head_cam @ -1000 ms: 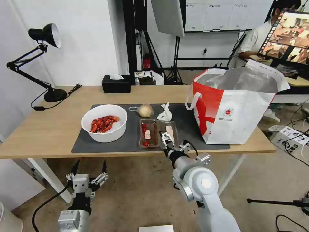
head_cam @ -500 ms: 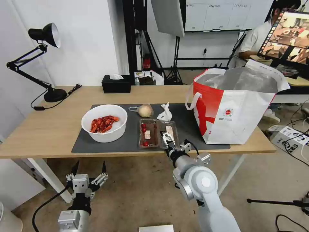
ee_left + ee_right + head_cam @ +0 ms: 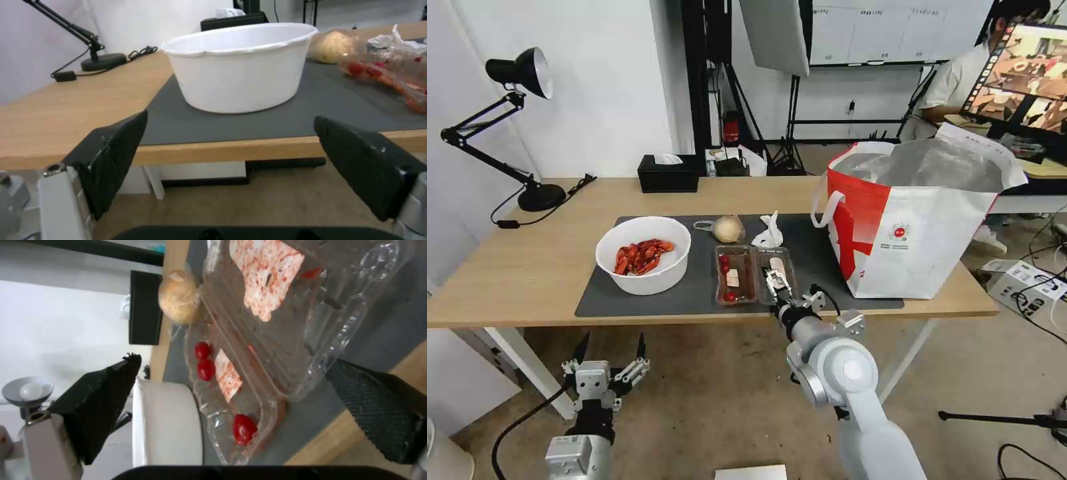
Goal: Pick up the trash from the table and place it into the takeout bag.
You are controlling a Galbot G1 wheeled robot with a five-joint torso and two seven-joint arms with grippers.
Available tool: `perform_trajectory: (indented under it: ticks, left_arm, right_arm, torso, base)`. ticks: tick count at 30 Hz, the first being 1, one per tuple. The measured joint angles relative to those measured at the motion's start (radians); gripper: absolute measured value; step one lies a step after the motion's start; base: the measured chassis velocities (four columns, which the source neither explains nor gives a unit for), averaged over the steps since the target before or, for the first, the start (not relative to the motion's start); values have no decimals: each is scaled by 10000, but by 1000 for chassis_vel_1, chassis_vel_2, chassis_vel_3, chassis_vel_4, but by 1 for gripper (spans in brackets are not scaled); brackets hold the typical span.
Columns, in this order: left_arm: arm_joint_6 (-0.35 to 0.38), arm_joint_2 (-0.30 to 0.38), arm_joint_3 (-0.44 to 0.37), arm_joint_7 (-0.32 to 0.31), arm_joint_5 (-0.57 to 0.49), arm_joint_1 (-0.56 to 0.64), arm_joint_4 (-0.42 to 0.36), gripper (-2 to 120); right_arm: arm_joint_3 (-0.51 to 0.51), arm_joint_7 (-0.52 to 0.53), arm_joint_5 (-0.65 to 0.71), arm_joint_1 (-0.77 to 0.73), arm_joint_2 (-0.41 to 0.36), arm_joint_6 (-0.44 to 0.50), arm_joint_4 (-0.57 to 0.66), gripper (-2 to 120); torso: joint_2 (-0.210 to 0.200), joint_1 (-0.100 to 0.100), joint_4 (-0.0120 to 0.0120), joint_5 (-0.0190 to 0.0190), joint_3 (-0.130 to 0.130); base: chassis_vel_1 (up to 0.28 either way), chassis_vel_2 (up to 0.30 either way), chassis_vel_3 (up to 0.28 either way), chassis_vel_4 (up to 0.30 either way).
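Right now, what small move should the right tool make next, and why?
Probably ease the right tool a little farther forward, then close: its open fingers straddle the near edge of the clear plastic hinged tray holding red cherry tomatoes, not yet gripping it.

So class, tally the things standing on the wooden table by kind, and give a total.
Lamp: 1
Tissue box: 1
Bowl: 1
Wrapped ball: 1
Crumpled tissue: 1
Clear tray: 1
Takeout bag: 1
Grey mat: 1
Total: 8
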Motion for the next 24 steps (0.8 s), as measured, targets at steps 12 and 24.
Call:
perform_trajectory:
  ticks: [12,24]
  left_arm:
    - [-187,-58,15,0,-2,65,-2,100]
    - [-204,-75,12,0,8,128,-144,100]
  right_arm:
    - [-240,-1836,-2936,-93,-360,-59,-128,100]
    - [-293,-2149,-3319,328,-802,-119,85,100]
  torso:
    - [0,0,0,0,0]
    - [0,0,0,0,0]
  base:
    - [0,0,0,0]
    - [0,0,0,0]
